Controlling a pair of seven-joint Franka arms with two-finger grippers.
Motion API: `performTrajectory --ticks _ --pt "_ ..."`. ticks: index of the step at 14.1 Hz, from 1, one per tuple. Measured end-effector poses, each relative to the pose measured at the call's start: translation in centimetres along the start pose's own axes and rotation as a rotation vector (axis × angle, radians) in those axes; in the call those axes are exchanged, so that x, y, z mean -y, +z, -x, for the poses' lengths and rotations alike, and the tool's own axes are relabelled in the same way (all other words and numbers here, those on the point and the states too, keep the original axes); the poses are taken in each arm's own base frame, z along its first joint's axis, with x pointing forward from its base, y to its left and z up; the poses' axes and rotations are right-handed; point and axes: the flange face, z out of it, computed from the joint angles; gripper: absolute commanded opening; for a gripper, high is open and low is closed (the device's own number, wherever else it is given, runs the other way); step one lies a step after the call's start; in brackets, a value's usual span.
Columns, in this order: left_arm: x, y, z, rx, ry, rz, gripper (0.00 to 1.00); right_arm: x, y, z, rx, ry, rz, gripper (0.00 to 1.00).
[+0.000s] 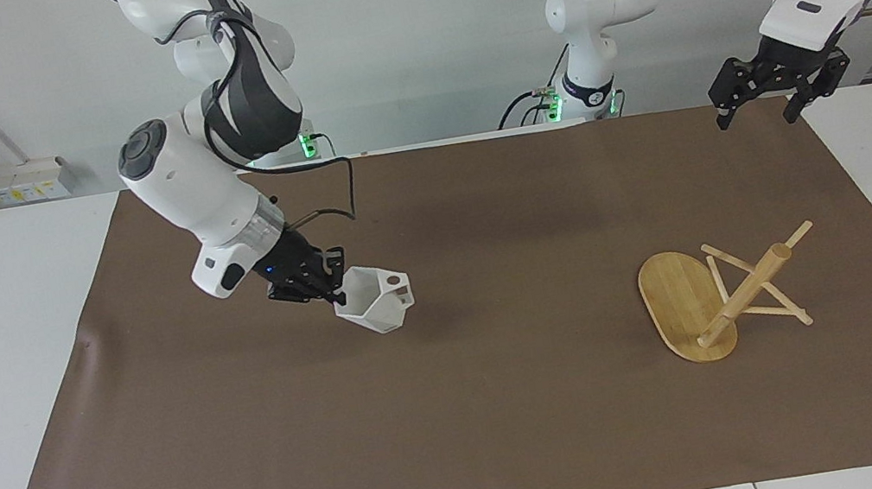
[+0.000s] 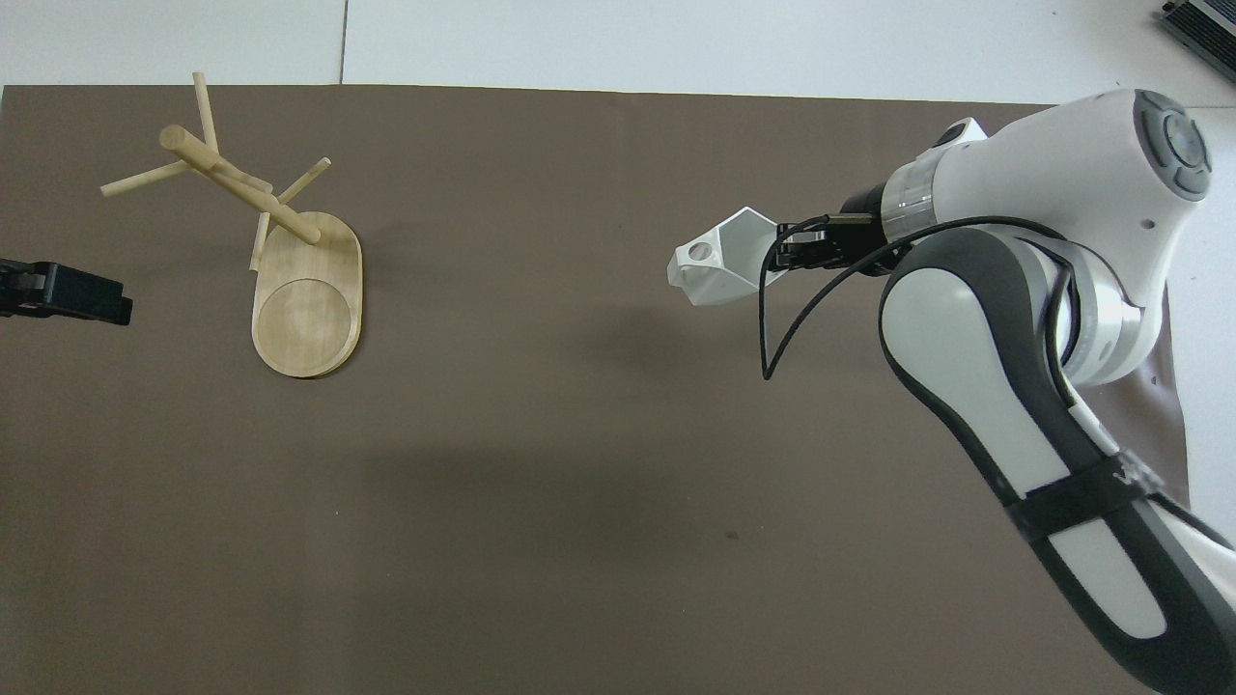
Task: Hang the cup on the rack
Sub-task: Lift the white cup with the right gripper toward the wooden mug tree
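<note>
The white faceted cup (image 1: 376,308) hangs tilted in the air over the brown mat, with its holed handle pointing toward the left arm's end. It also shows in the overhead view (image 2: 719,270). My right gripper (image 1: 323,288) (image 2: 780,253) is shut on the cup's rim. The bamboo rack (image 1: 725,299) (image 2: 290,261) stands upright toward the left arm's end, resting flat on its base, with the post pointing up. My left gripper (image 1: 760,110) waits open and empty in the air over the mat's corner; only its tip shows in the overhead view (image 2: 63,294).
The brown mat (image 1: 517,424) covers most of the white table. A cable loops from the right wrist (image 2: 772,338) beside the cup.
</note>
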Motion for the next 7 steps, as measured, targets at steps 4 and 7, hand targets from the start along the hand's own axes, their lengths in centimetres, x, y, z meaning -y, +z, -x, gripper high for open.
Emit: performTrajectory --ticks 4,7 --pt "0.0 0.0 0.0 0.000 0.000 0.000 1.00 5.9 1.0 0.9 -0.040 0.053 -0.134 0.00" --pt "0.0 0.0 0.0 0.000 -0.001 0.000 1.00 9.2 1.1 1.5 -0.074 0.102 -0.248 0.00"
